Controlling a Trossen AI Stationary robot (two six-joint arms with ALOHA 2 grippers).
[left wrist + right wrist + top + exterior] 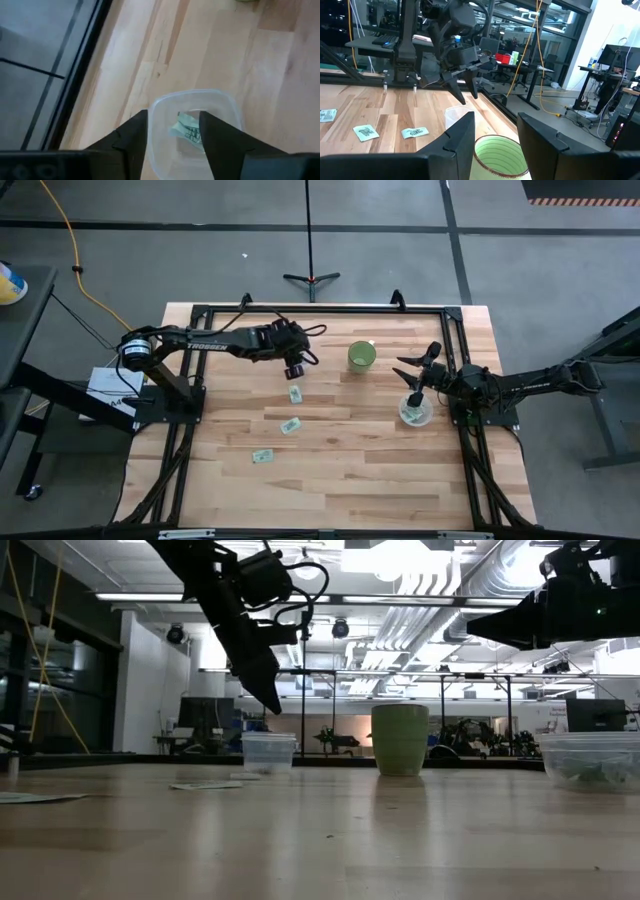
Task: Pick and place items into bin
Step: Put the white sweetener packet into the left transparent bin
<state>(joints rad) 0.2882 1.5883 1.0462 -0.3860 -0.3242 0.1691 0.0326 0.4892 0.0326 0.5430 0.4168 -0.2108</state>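
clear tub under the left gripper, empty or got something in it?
Not empty. The left wrist view shows one pale green packet lying inside the clear tub, seen between the open fingers of the left gripper hovering above it.

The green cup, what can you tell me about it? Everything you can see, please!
The pale green round cup looks like plastic or ceramic, with a small handle and faint ridges inside its wall. It stands upright, mouth open to the top, and nothing shows inside it. It sits toward the far side of the light wooden table, touching only the tabletop.
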